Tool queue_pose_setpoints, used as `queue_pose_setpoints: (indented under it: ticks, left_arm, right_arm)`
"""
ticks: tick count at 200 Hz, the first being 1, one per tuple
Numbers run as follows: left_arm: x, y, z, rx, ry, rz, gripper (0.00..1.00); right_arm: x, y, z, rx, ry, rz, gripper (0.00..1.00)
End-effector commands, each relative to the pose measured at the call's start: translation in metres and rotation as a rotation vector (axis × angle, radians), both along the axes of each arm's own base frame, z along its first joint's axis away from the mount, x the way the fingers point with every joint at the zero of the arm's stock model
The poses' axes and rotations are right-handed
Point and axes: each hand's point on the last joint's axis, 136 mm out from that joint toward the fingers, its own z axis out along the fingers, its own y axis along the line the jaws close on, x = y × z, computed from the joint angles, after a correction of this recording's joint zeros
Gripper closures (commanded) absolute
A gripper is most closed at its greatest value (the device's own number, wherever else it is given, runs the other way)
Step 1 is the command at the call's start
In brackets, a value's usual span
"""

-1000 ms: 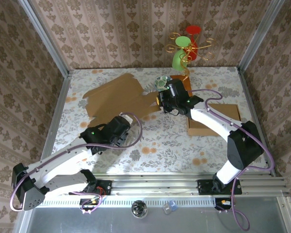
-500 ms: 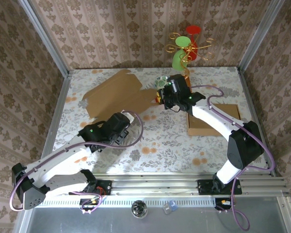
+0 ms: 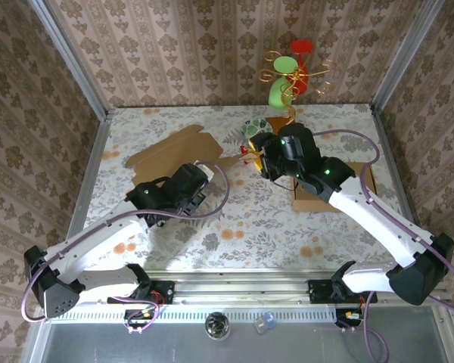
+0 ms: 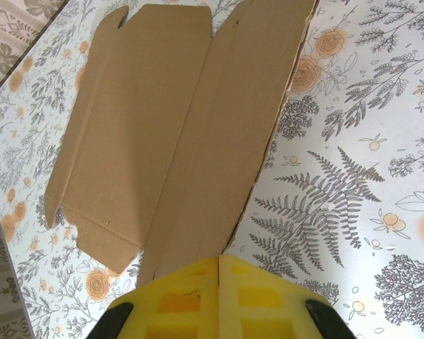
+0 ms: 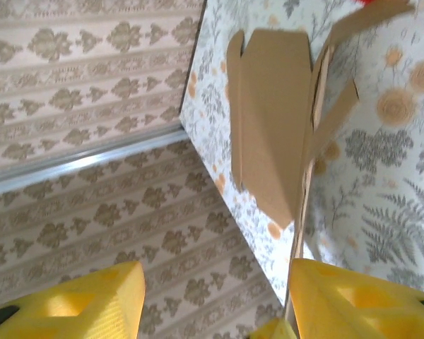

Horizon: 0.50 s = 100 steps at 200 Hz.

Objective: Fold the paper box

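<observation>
Now, against one second ago: the right arm has swung its elbow out low to the right, and the right gripper (image 3: 250,155) has gone from clamped to open. The left gripper (image 3: 204,175) has gone from part-open to closed. The paper box (image 3: 170,150), an unfolded cardboard sheet, shows a smaller outline from above than before. It is held up off the table (image 3: 234,219) by the left gripper, left of centre.

Left gripper (image 4: 219,279): the yellow fingers (image 4: 180,296) are pressed together with no gap, pinching the near edge of the paper box (image 4: 169,127). The sheet runs away from the fingertips, creased lengthwise.

Right gripper (image 5: 215,304): the fingers (image 5: 92,293) stand wide apart and grip nothing. The paper box (image 5: 268,120) is ahead of it, with one thin edge running down just beside the right-hand finger. Whether they touch, I cannot tell.
</observation>
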Motion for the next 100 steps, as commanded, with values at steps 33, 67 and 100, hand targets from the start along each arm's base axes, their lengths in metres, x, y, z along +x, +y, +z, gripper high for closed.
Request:
queue_pose_setpoints:
  ticks: [33,67,100]
  left_arm:
    - [0.008,-0.01,0.014,-0.016,-0.019,-0.038,1.0]
    - [0.01,-0.008,0.014,-0.033,-0.017,-0.033,1.0]
    - [0.012,-0.006,0.015,-0.048,-0.013,-0.026,1.0]
  right_arm:
    - [0.009,0.071,-0.04,0.046,0.098,0.028,0.39]
    - [0.011,0.104,-0.063,0.035,0.153,0.059,0.41]
    - [0.011,0.123,-0.074,0.032,0.179,0.078,0.5]
